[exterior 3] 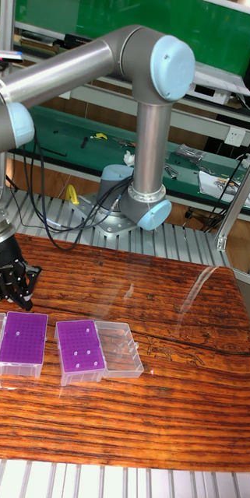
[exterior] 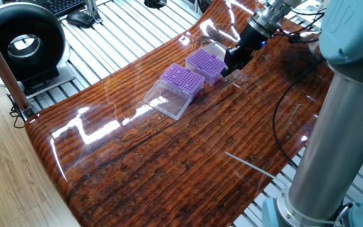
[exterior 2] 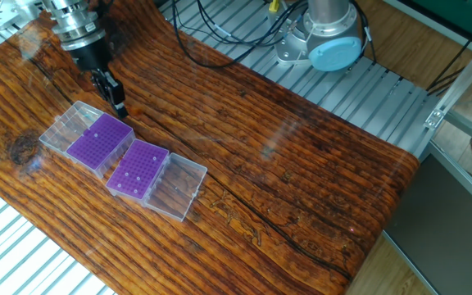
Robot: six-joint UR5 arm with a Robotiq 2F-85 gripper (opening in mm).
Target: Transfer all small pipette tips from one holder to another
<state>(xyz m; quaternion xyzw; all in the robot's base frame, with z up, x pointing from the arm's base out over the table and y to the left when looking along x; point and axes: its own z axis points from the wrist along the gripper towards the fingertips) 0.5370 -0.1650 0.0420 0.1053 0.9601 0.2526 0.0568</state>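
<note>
Two purple boxes lie side by side on the wooden table, each with its clear lid folded open. The box farther from the arm [exterior 2: 138, 169] [exterior 3: 81, 350] [exterior: 181, 80] shows a few pale dots, small pipette tips [exterior 2: 137, 174] [exterior 3: 77, 352], in its grid. The box nearer the arm [exterior 2: 98, 140] [exterior 3: 22, 339] [exterior: 206, 63] shows one pale dot. My gripper [exterior 2: 120, 108] [exterior: 226, 70] [exterior 3: 12, 293] points down just beside this box's edge, slightly above the table. Its dark fingers look close together, and whether they pinch a tip is too small to see.
The clear lids [exterior 2: 177, 188] [exterior 2: 65, 127] stick out at the two outer ends of the box pair. The arm's base [exterior 2: 326, 37] stands on the slatted metal bench behind the table. A black cable [exterior: 282, 113] drapes over the wood beside the arm.
</note>
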